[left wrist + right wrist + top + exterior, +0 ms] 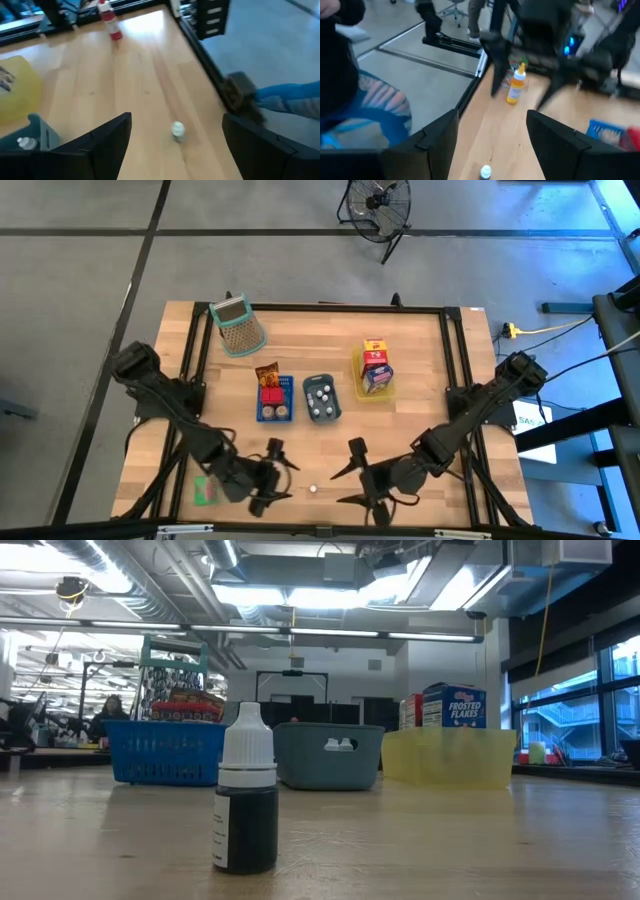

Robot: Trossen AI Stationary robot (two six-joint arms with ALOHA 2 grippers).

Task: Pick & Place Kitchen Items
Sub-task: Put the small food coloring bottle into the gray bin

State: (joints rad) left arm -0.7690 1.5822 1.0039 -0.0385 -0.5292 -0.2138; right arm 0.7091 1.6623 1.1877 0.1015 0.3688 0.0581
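Found the fingers (107, 142) of the left gripper (283, 477) spread wide and grasping nothing, well above the near part of the surface (420, 340), left of centre in the high view. Found the right gripper (345, 477) facing it from the other side, fingers (440, 135) likewise released and empty.

Spotted a small dark dropper bottle (313, 490) with a white cap between the two grippers, upright on the bare wood, touched by neither. Saw it alone in the foreground of the low view (245, 790), and lying ahead of each arm's open fingers in both wrist views (178, 130) (485, 172).

Noted three trays in a row mid-surface, well apart from the bottle: a blue tray (262, 416) holding a red tin and a brown packet, a grey-blue tray (307, 400) holding small white-capped bottles, and a yellow tray (356, 370) with upright cartons, among them a blue one (454, 705). Noted a green-rimmed box grater (238, 327) near the far left corner, and a little green carton (207, 490) beside the left arm at the near left edge.
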